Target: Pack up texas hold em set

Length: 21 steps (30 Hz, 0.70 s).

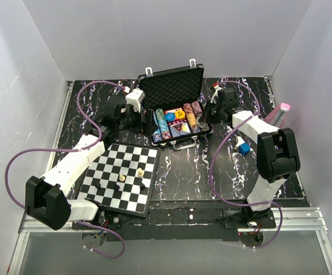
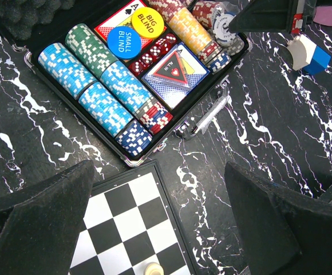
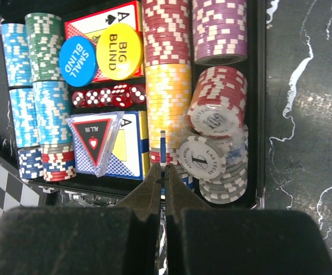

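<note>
As things lie now: the black briefcase (image 1: pixel 172 86) sits open, lid raised, its tray nearly full.
Left gripper (image 2: pixel 157 172): off the briefcase's near-left corner, fingers spread wide, holding nothing.
Chessboard (image 1: pixel 123 177): just beside that same briefcase corner; no part of the set.
Blue chip rows (image 2: pixel 91 86): in the briefcase's left slots, lying snug.
Card deck (image 3: pixel 129 154): middle of the briefcase, near its front wall.
Right gripper (image 3: pixel 163 167): over the briefcase's right edge, fingers pressed together on a thin chip (image 3: pixel 163 143) held edge-on.
Loose stacks (image 3: pixel 217 154): in the briefcase's near-right corner, tilted and piled over other chips.
Risk: released askew, the chip may fall flat onto the deck. The tilted stacks, riding high, could stop the lid from closing.
</note>
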Each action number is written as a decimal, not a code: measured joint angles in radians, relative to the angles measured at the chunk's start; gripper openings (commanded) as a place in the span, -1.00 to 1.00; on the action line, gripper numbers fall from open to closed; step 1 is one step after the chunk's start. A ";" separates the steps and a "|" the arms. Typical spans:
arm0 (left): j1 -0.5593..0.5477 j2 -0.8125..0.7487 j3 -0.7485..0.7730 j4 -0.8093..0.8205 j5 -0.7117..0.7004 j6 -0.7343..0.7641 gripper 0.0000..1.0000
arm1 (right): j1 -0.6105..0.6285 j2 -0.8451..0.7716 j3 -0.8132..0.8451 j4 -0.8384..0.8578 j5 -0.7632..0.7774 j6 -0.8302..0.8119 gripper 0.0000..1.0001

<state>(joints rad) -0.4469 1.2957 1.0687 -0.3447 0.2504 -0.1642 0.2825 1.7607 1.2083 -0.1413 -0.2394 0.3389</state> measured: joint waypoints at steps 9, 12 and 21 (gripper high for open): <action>0.000 0.000 0.000 0.000 0.000 0.000 0.96 | 0.000 0.024 0.054 -0.031 0.092 0.029 -0.81; 0.000 0.000 0.000 0.000 0.000 0.000 0.96 | 0.000 0.035 0.067 -0.042 0.103 0.032 -0.73; 0.000 0.000 0.000 0.000 0.000 0.000 0.97 | 0.000 0.074 0.094 -0.059 0.101 0.032 -0.21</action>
<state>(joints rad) -0.4469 1.2957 1.0687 -0.3447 0.2508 -0.1642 0.2825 1.8343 1.3022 -0.2005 -0.1379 0.3706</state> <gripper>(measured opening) 0.981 0.266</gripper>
